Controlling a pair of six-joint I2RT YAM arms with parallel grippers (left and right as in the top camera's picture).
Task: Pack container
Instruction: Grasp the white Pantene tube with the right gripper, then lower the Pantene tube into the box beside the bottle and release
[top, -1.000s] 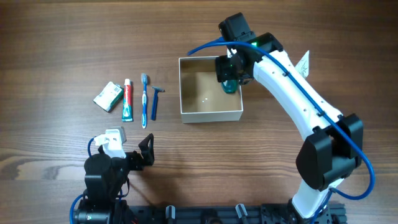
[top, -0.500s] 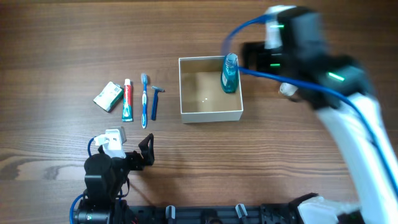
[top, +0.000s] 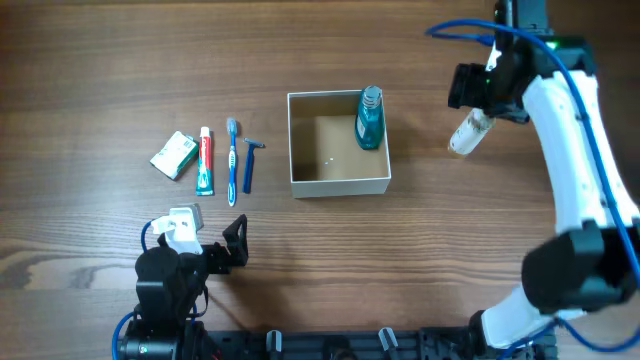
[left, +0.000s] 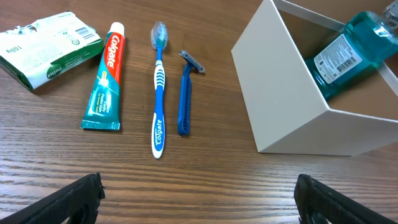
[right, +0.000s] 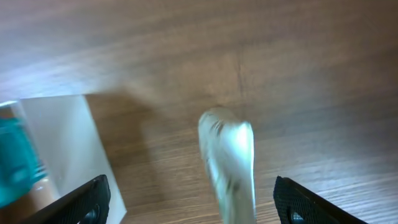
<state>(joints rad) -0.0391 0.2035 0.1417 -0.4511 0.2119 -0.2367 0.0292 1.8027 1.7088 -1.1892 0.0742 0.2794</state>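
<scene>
**Square, shallow cardboard container (top: 338, 186), white outside and tan inside, at mid-table with a teal mouthwash bottle (top: 369, 118) in its far right corner.**

The right gripper (right: 189, 190), jaws wide apart, hovers over a blurred whitish cylinder (right: 230, 158) lying on the wooden table (top: 100, 60) to the right of the container. The left gripper (left: 199, 199), jaws likewise apart, holds nothing. To the left of the container lie a green packet (left: 46, 50), a toothpaste tube (left: 104, 78), a blue-and-white toothbrush (left: 158, 93) and a blue razor (left: 185, 93).
</scene>
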